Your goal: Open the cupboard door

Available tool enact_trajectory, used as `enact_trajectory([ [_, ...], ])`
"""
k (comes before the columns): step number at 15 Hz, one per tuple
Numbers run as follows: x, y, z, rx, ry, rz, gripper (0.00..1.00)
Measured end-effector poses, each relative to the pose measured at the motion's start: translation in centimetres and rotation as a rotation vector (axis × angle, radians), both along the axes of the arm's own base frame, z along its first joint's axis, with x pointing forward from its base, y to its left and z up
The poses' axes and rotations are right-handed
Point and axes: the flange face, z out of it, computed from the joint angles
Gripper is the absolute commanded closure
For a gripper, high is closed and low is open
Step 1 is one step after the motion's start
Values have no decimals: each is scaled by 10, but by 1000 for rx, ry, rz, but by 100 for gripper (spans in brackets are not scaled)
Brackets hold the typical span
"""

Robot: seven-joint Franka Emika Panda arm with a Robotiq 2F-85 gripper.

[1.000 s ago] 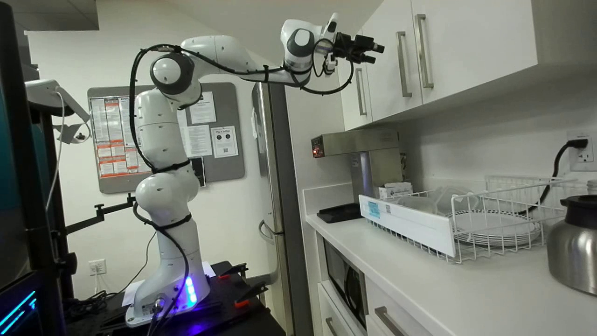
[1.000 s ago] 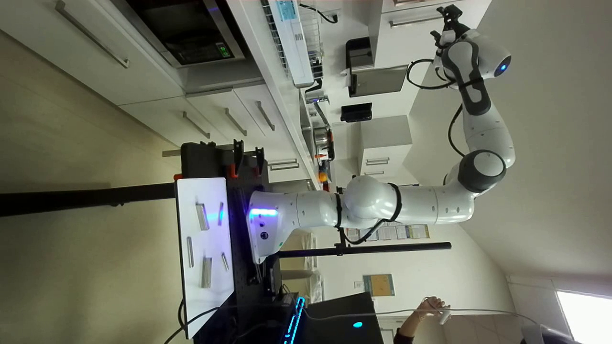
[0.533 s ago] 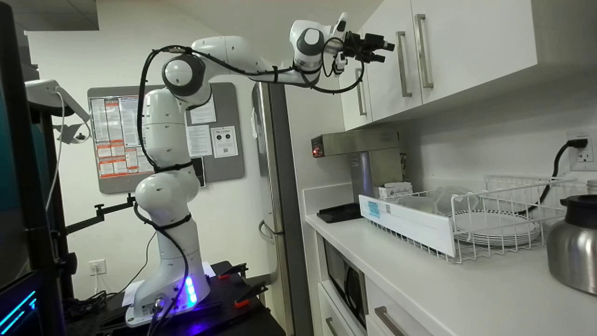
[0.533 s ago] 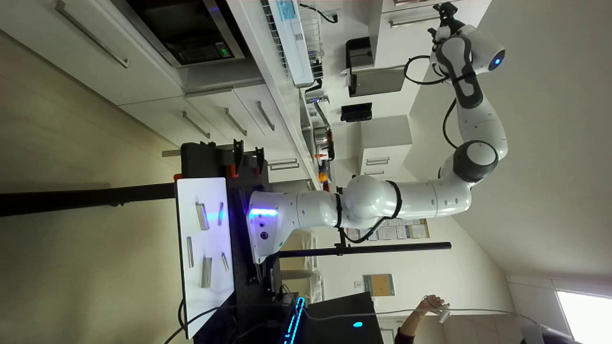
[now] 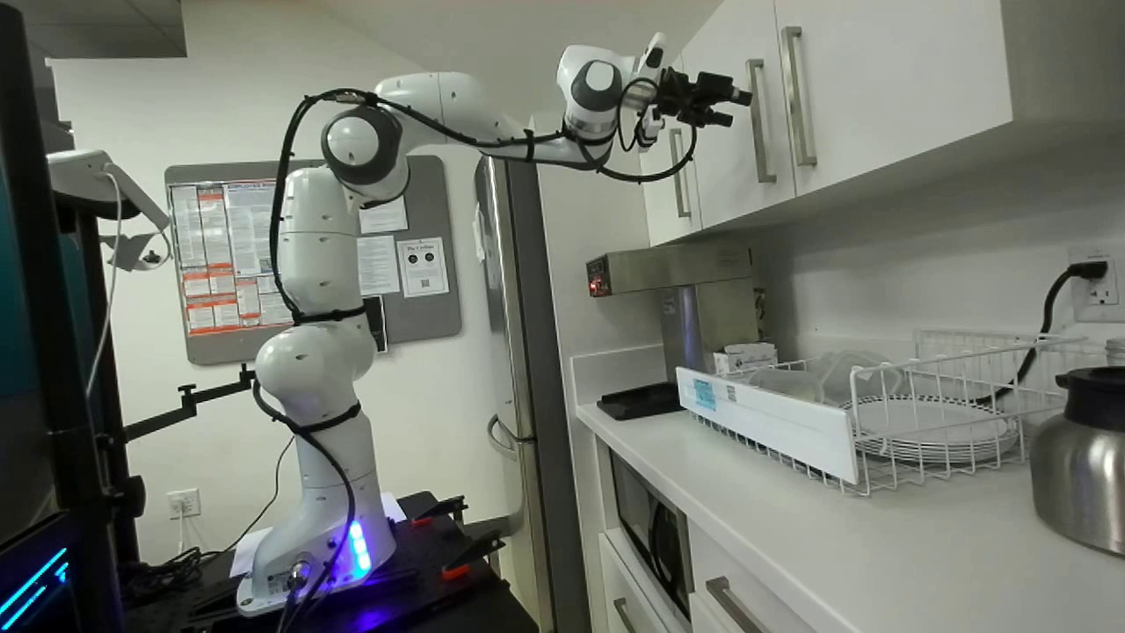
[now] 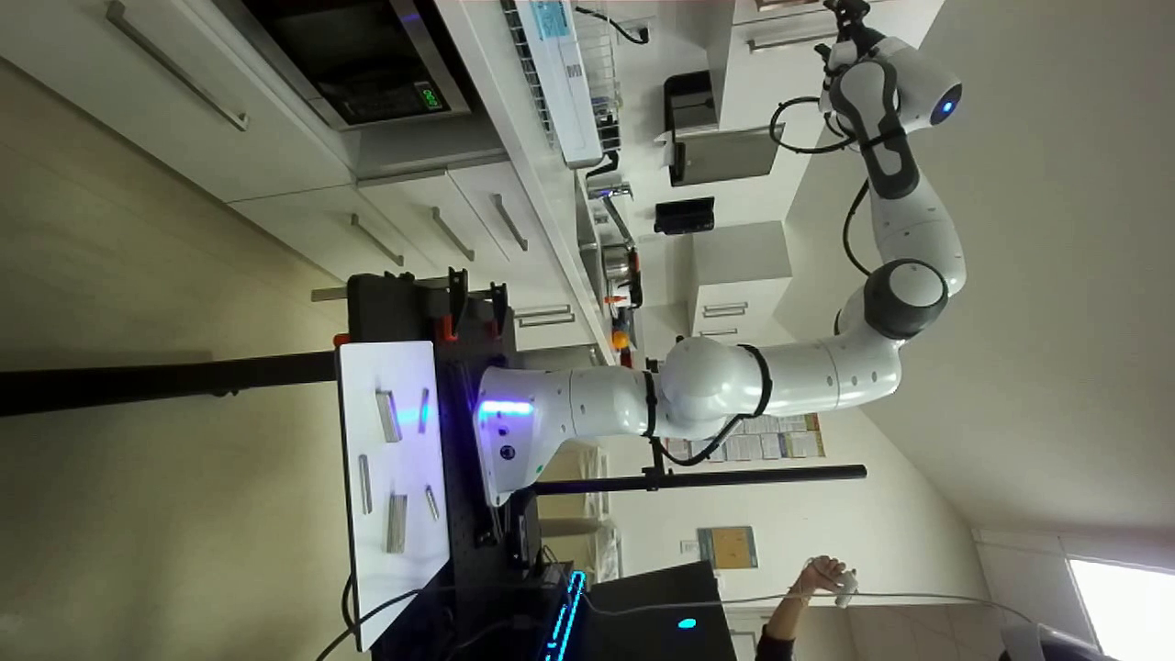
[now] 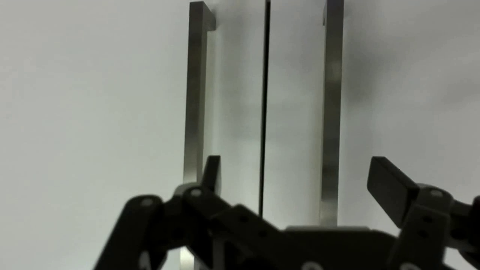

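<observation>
The white robot arm [image 5: 321, 264] is stretched out in front of the cupboard door [image 5: 896, 97]. It is shut, high up at the right in an exterior view, and I think it is the right-hand door in the wrist view. It is flat, smooth and white. The next door [image 7: 93, 93] looks the same, so don't mix them up.

The black gripper [image 7: 298, 176] is spread wide and holds nothing. The step now is likely to line up, go straight in, then squeeze and pull. The silver handle [image 7: 332, 112] shows a bit right of the gripper's middle, so a small slide right may help. It is a long metal bar with flat sides, which should be good to pinch. The other handle [image 7: 193, 112] is its twin. Between the 2 bars runs a thin black crack [image 7: 264, 112]. The left fingertip [image 7: 212, 172], a dark flat block, shows just beside the other handle; I can't tell if they touch, so keep it between the 2 bars.
</observation>
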Motion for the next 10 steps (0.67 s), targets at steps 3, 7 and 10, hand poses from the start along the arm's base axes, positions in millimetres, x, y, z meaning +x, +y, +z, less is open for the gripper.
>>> enact_trajectory([
  [3, 9, -4, -5, 9, 13, -4, 0],
  [7, 23, -13, -13, 25, 40, -21, 0],
  [10, 33, -16, -20, 12, 64, -13, 0],
])
